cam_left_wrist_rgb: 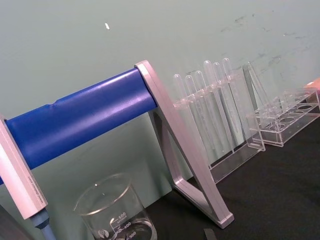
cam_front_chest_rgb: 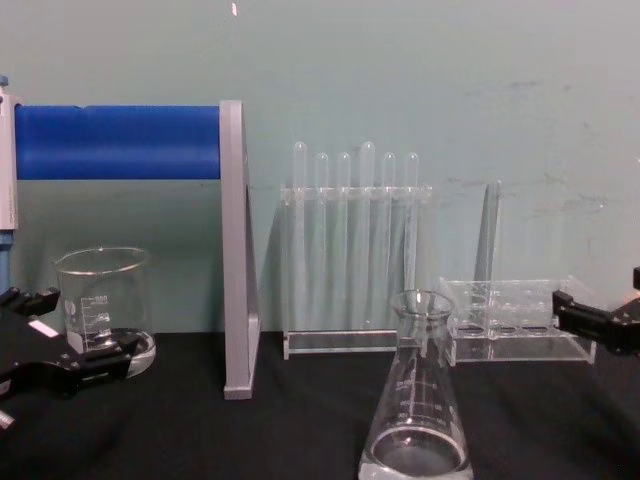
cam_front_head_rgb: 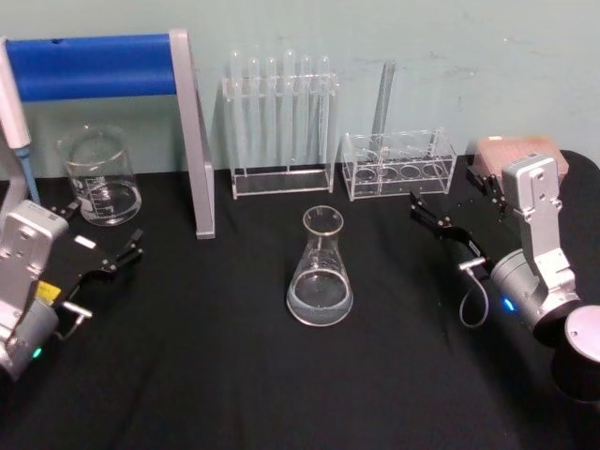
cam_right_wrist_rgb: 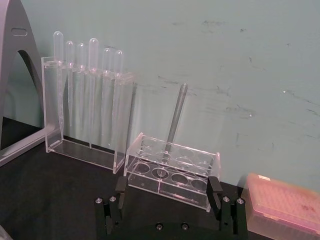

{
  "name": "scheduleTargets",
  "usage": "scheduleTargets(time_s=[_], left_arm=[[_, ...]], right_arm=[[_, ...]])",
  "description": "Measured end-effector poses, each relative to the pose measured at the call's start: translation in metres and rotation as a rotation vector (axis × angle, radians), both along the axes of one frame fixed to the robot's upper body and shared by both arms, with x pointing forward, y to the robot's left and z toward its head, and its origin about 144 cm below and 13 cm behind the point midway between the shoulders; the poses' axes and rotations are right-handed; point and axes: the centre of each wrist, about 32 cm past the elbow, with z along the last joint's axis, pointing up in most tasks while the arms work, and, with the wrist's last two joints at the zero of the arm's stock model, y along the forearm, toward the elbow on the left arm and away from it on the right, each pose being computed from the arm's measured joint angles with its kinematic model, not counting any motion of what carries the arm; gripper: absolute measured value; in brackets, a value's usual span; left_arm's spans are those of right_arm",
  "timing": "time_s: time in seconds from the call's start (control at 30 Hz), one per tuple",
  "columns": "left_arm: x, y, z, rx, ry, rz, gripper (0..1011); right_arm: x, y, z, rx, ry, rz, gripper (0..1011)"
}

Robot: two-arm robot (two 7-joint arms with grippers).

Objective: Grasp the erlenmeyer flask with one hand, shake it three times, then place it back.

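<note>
On the black table, mid-field, the flask stands upright on its wide base, neck up, a little clear liquid lying in the bottom; nothing touches it. Left of it, well apart, the left gripper sits low over the table with its fingers spread apart and empty; the chest view shows it just in front of a beaker, which stands at the far left with liquid in its base. Right of the flask, also well apart, the right gripper rests near the table's right edge, fingers likewise spread wide and holding nothing; its wrist view shows both black fingertips parted, facing a low clear rack. That low rack carries one upright tube; beside it lies a pink box. Behind the flask, against the green wall, a tall clear rack holds a row of plastic transfer pipettes. A grey stand with a blue roller occupies the rear left, its foot on the table between the beaker and the tall rack.
</note>
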Motion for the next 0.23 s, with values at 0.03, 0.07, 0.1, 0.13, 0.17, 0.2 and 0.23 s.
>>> scheduleTargets(time_s=[0.03,0.07,0.1,0.13,0.17,0.2,0.23], left_arm=[[0.0,0.0,0.0,0.0,0.0,0.0,1001],[0.0,0.0,0.0,0.0,0.0,0.0,1001],[0.0,0.0,0.0,0.0,0.0,0.0,1001],[0.0,0.0,0.0,0.0,0.0,0.0,1001],[0.0,0.0,0.0,0.0,0.0,0.0,1001],[0.0,0.0,0.0,0.0,0.0,0.0,1001],[0.0,0.0,0.0,0.0,0.0,0.0,1001]], right_arm=[[0.0,0.0,0.0,0.0,0.0,0.0,1000],[0.0,0.0,0.0,0.0,0.0,0.0,1000],[0.0,0.0,0.0,0.0,0.0,0.0,1000],[0.0,0.0,0.0,0.0,0.0,0.0,1000],[0.0,0.0,0.0,0.0,0.0,0.0,1000],[0.0,0.0,0.0,0.0,0.0,0.0,1000],[0.0,0.0,0.0,0.0,0.0,0.0,1000]])
